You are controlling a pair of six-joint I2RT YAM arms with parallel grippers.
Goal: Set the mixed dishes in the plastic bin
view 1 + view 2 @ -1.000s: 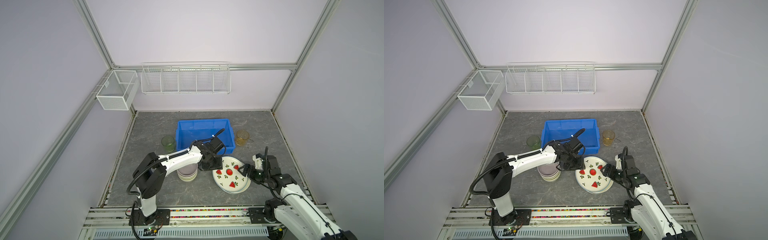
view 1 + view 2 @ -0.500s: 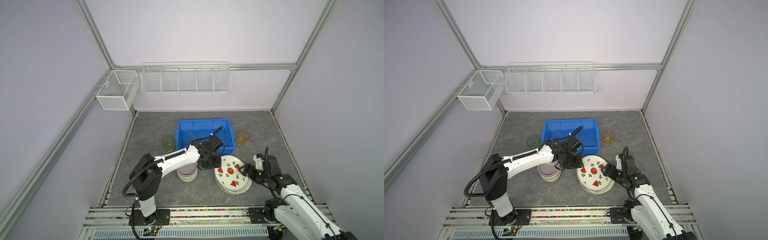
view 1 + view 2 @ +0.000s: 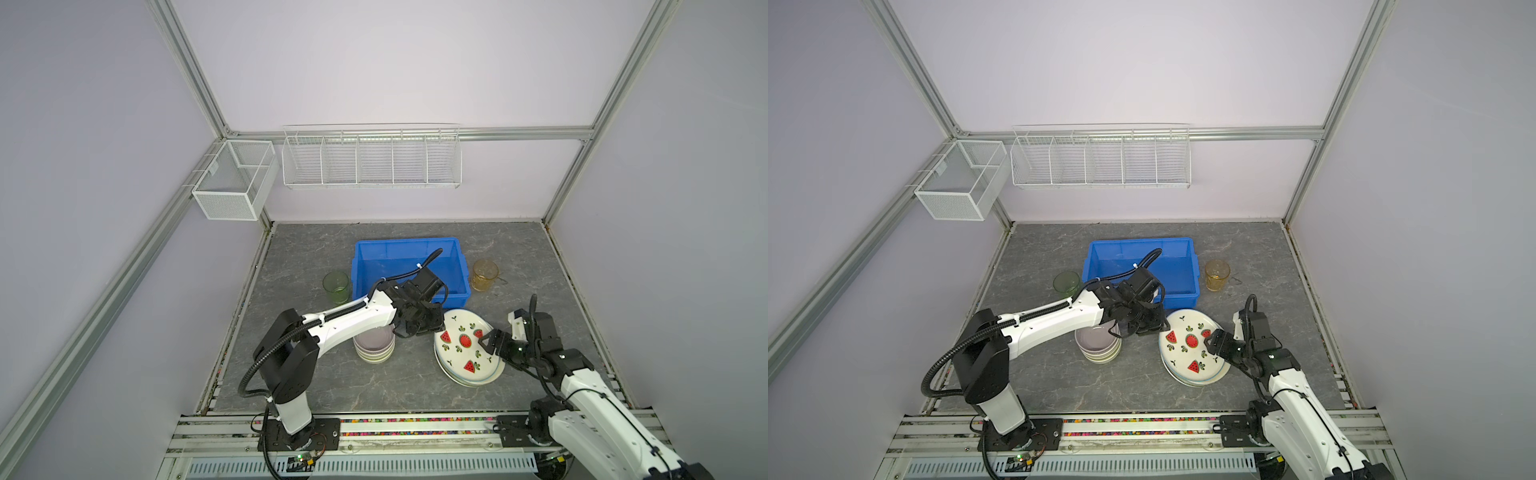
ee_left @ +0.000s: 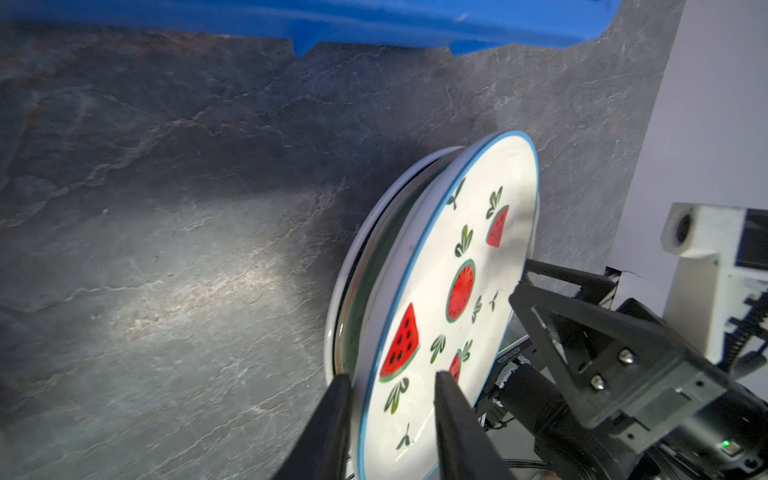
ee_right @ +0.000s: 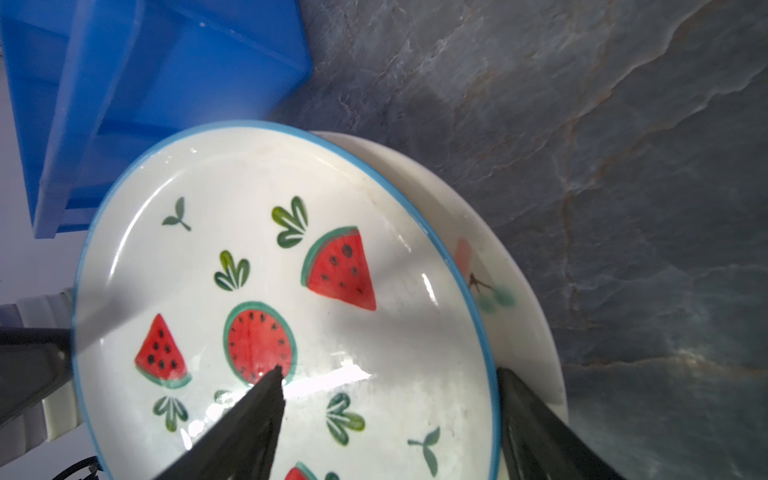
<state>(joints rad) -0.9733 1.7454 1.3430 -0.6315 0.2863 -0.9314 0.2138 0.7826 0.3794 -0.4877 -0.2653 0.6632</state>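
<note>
The watermelon plate [image 3: 461,345] [image 3: 1187,349] tops a stack of plates [image 3: 465,380] in front of the blue plastic bin [image 3: 409,249] [image 3: 1142,243]. My left gripper [image 3: 436,328] [image 4: 390,380] is partly closed on that plate's left rim, one finger under it and one on its face. That edge is tilted up off the plates [image 4: 357,291] below. My right gripper [image 3: 486,343] [image 5: 388,370] is open astride the opposite rim of the watermelon plate [image 5: 270,257]. A cream plate [image 5: 498,270] shows beneath.
Stacked lilac and cream bowls [image 3: 374,347] [image 3: 1098,345] sit under my left forearm. A green cup [image 3: 336,286] stands left of the bin, an amber cup [image 3: 484,274] right of it. Two white wire baskets [image 3: 370,160] [image 3: 232,183] hang on the back and left walls.
My left gripper's jaws have narrowed onto the watermelon plate's rim, and the plate has shifted slightly toward the right. The right arm has barely moved.
</note>
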